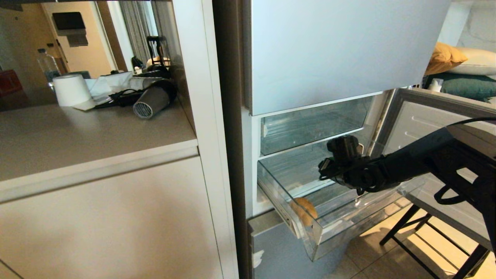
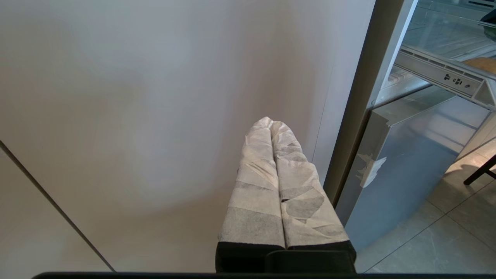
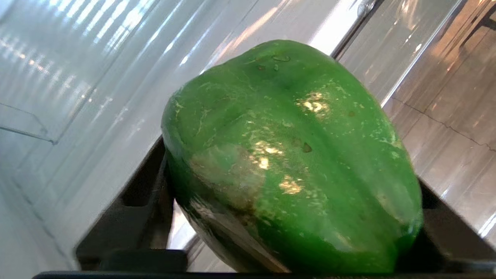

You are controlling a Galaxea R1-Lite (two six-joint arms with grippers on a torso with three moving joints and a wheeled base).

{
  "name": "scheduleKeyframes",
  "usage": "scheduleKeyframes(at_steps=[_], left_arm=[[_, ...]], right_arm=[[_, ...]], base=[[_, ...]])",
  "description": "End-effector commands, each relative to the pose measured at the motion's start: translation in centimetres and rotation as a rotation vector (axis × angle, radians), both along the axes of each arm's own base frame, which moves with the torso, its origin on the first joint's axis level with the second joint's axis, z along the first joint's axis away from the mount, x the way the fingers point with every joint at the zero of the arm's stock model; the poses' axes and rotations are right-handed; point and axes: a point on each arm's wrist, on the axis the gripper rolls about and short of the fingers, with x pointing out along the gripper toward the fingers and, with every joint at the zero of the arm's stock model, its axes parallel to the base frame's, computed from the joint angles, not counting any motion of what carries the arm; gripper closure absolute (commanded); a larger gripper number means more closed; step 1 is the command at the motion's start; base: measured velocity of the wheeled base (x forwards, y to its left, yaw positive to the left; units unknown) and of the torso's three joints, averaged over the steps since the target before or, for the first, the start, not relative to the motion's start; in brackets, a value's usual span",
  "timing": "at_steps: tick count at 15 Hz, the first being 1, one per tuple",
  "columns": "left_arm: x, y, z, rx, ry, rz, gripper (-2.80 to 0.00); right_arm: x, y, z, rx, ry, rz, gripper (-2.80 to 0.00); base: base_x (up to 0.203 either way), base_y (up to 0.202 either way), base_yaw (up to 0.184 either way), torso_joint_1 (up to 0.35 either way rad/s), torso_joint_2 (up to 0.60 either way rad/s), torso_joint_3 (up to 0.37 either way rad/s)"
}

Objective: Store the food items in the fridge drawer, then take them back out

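Open fridge drawer (image 1: 348, 217): potato (image 1: 304, 209) at seven o'clock; right claw (image 3: 294, 217) seemingly clamps the bell pepper (image 3: 290, 155) above it

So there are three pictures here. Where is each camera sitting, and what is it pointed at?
Head view: on the robot's head, looking down at the open fridge drawer with the potato inside; the right arm reaches over it.
Left wrist view: behind the left gripper, its fingers pressed together, facing a beige cabinet door.
Right wrist view: behind the right gripper, filled by the green pepper between its fingers, over the clear drawer.
Shared: head and left wrist views both show the potato in the drawer.
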Motion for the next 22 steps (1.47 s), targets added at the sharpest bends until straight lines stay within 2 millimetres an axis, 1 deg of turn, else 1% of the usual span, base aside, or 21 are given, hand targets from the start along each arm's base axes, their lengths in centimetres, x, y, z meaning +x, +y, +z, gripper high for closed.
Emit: scheduleKeyframes(at_steps=[1,7,10,12,15,18,21,22], left_arm=[[0.0,0.0,0.0,0.0,0.0,0.0,0.0],[0.0,0.0,0.0,0.0,0.0,0.0,0.0],[0.0,0.0,0.0,0.0,0.0,0.0,0.0],[0.0,0.0,0.0,0.0,0.0,0.0,0.0],[0.0,0.0,0.0,0.0,0.0,0.0,0.0],[0.0,0.0,0.0,0.0,0.0,0.0,0.0],[0.0,0.0,0.0,0.0,0.0,0.0,0.0],[0.0,0.0,0.0,0.0,0.0,0.0,0.0]], right_arm=[[0.0,0.0,-0.1,0.002,-0.001,-0.002,-2.8],[0.0,0.0,-0.5,0.0,0.009,-0.003,-2.8],[0.1,0.0,-0.3,0.001,0.001,-0.003,-2.8],[0.3,0.1,0.4,-0.002,-0.019,0.0,-2.8],[1.1,0.1,2.0,-0.016,-0.071,0.007,-2.8],[1.4,-0.3,2.5,-0.036,-0.086,0.005,-2.8],[0.8,-0.6,3.8,-0.052,-0.104,-0.012,-2.8],[0.5,-0.7,4.4,-0.055,-0.111,-0.012,0.0]], base=[[0.0,0.0,0.0,0.0,0.0,0.0],[0.0,0.0,0.0,0.0,0.0,0.0],[0.0,0.0,0.0,0.0,0.0,0.0],[0.0,0.0,0.0,0.0,0.0,0.0],[0.0,0.0,0.0,0.0,0.0,0.0],[0.0,0.0,0.0,0.0,0.0,0.0],[0.0,0.0,0.0,0.0,0.0,0.0],[0.0,0.0,0.0,0.0,0.0,0.0]])
